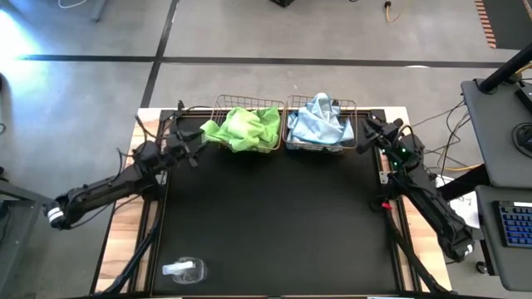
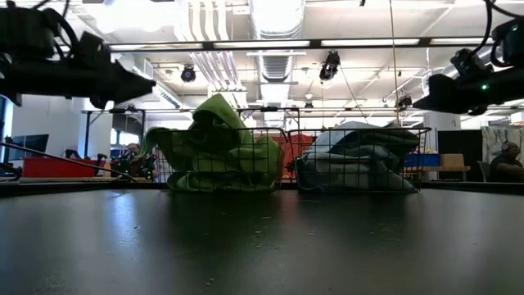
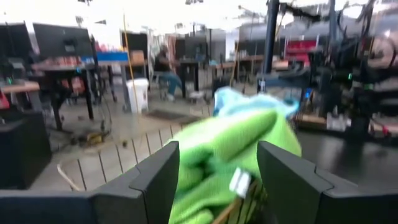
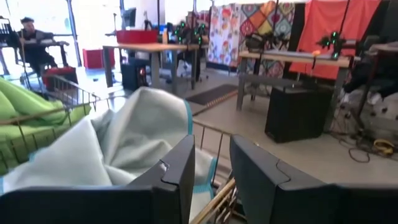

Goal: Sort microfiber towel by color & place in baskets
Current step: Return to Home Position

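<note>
- The lime green fuzzy microfiber towels [image 1: 245, 126] lie heaped in one small rectangular brownish wire-mesh basket [image 1: 223, 104]. This green-filled basket serves as the landmark for everything below.
- The pale blue fuzzy microfiber towels [image 1: 317, 123] fill the matching wire-mesh basket [image 1: 353, 106], which touches the green-filled basket on its right side.
- By colour the sort looks finished, and no towel lies loose on the black table mat [image 1: 274, 216] in front of the green-filled basket.
- One green fold spills over the left rim of the green-filled basket, and the low view shows a green peak [image 2: 217, 111] above the wire.
- The left gripper [image 1: 198, 135] hangs just beside that spilled fold. Its jaws are about half open and hold nothing.
- Risk: if the left gripper pulls away low or sideways, a finger could hook the fold. That would drag a towel out or tug the light basket along the mat.
- The right gripper [image 1: 368, 129] sits beyond the blue-filled basket, on the side away from the green-filled basket. Its jaws are parted by a narrow gap and are empty.
- Risk: the blue heap stands above its rim close to those fingers, so a sweep toward the green-filled basket could catch the cloth or the wire.
- A small clear plastic bottle [image 1: 184, 268] lies well apart from the green-filled basket, at the mat's near left corner. A low retreat of the left arm could knock it.
</note>
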`<state>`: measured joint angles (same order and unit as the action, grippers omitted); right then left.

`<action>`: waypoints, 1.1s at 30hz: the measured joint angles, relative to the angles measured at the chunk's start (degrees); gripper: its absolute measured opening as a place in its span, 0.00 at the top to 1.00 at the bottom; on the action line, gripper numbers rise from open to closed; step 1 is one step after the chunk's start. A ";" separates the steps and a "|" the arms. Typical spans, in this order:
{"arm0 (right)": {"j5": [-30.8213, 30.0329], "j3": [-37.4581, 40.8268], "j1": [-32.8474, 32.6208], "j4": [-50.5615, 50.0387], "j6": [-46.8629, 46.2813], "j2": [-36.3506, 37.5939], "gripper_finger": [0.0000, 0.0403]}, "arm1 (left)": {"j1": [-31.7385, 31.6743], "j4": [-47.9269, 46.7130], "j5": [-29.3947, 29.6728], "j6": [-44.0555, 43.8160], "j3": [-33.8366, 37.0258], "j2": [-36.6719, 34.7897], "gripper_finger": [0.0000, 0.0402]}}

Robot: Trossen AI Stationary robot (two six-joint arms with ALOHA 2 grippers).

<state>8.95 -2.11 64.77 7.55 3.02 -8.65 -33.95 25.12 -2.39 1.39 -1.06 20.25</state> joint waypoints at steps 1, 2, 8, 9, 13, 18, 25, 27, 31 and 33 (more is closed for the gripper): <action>0.00 0.00 0.00 0.00 0.00 0.62 0.76 | 0.00 -0.01 0.00 0.00 0.00 -1.12 0.50; 0.00 0.00 0.00 0.00 -0.01 1.22 0.76 | 0.00 -0.01 0.00 0.00 0.00 -2.28 0.50; 0.00 0.00 0.00 -0.02 0.00 4.83 0.76 | 0.00 -0.04 0.00 0.00 0.00 -8.13 0.50; 0.00 -0.02 0.00 0.00 -0.02 5.46 0.76 | 0.00 -0.01 0.00 0.00 0.00 -9.08 0.50; 0.00 -0.01 0.00 -0.01 0.01 7.69 0.76 | 0.00 -0.01 0.00 0.00 0.00 -12.13 0.50; 0.00 -0.04 0.00 0.09 0.01 8.60 0.76 | 0.00 -0.04 0.00 0.00 0.00 -15.35 0.50; -0.02 -0.04 0.00 -0.24 0.01 8.60 0.76 | 0.00 -0.04 -0.02 0.00 0.00 -19.71 0.50; 0.00 -0.04 0.00 -0.23 0.01 8.60 0.76 | -0.01 0.15 -0.02 0.00 0.00 -20.30 0.50; -0.01 -0.04 0.00 -0.22 0.01 8.60 0.76 | 0.00 0.16 -0.02 0.00 0.00 -20.26 0.50; -0.01 -0.04 0.00 -0.22 0.01 8.53 0.76 | 0.00 -0.05 -0.02 0.00 0.00 -20.26 0.50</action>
<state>8.94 -2.15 64.77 7.33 3.03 -0.13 -33.96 25.07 -2.42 1.39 -1.06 -0.01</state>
